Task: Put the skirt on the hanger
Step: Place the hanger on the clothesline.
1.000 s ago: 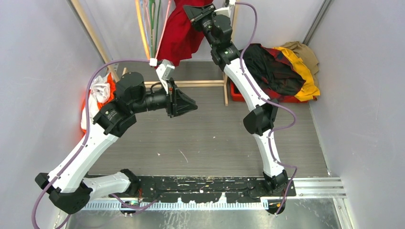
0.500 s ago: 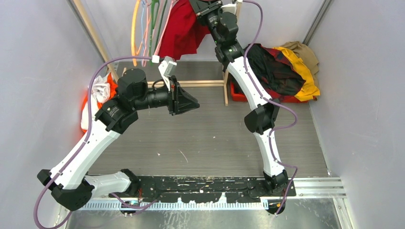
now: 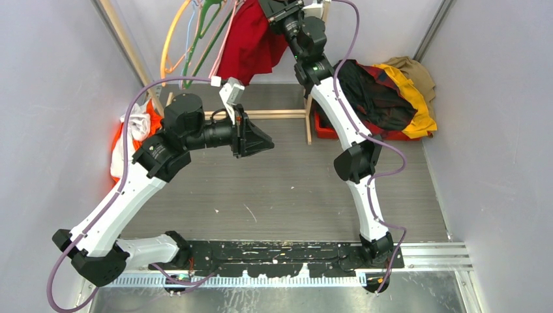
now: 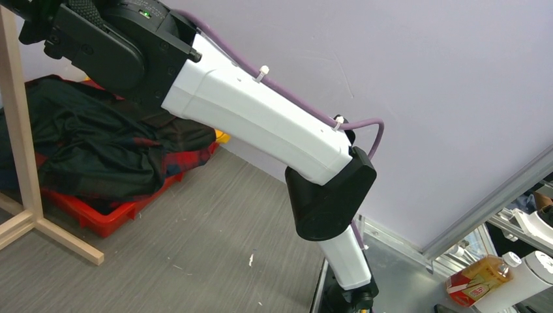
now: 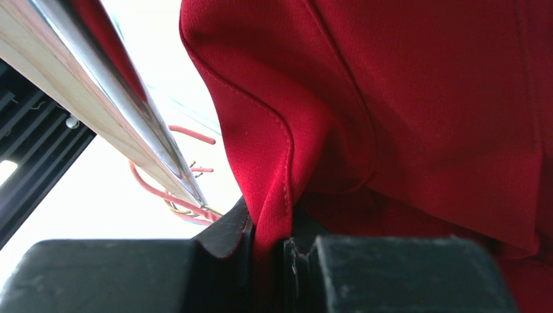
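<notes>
The bright-red skirt (image 3: 251, 42) hangs at the top of the top view, by the rack. My right gripper (image 3: 282, 8) is raised there, at the frame's upper edge. In the right wrist view its jaws (image 5: 267, 244) are shut on a stitched fold of the skirt (image 5: 404, 98), which fills most of that view. Several thin hangers (image 3: 195, 32) in orange, green and pink swing left of the skirt; I cannot pick out the cream hanger among them. My left gripper (image 3: 261, 140) hovers well above the floor, pointing right, with nothing seen in it. Its fingers do not show in the left wrist view.
A wooden rack frame (image 3: 306, 111) stands at the back, with a metal rail (image 5: 111, 91) overhead. A red bin (image 4: 111, 218) holds a dark plaid shirt (image 3: 375, 98) and a yellow garment (image 3: 414, 98). An orange bag with white cloth (image 3: 134, 127) lies at the left wall.
The right gripper has gone up and back with the skirt. The hangers have swung out to the left. The left arm has hardly moved.
</notes>
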{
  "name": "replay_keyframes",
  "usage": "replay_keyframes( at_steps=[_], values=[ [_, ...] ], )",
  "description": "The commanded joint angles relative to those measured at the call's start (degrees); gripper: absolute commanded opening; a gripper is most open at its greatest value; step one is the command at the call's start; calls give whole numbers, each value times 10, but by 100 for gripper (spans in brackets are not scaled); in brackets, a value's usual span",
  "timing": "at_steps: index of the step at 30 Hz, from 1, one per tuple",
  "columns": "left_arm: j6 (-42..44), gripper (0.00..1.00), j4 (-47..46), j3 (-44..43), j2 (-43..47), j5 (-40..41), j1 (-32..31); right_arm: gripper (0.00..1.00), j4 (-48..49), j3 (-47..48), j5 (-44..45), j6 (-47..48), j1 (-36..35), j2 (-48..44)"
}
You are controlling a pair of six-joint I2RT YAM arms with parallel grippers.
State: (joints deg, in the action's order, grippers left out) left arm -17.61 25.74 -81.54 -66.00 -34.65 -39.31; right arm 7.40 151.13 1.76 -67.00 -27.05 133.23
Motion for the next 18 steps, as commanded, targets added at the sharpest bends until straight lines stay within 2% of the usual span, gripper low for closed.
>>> replay_keyframes(
  at_steps=[1, 6, 18],
  values=[
    [-3, 23, -28, -1, 6, -12, -2, 1, 143, -15, 44, 73, 34, -38],
    [-8, 23, -36, 9, 9, -13, -3, 1, 160, -90, 25, 91, 20, -69],
    [-11, 22, -47, 24, 12, -9, -6, 1, 157, -162, 2, 133, 5, -112]
  ],
)
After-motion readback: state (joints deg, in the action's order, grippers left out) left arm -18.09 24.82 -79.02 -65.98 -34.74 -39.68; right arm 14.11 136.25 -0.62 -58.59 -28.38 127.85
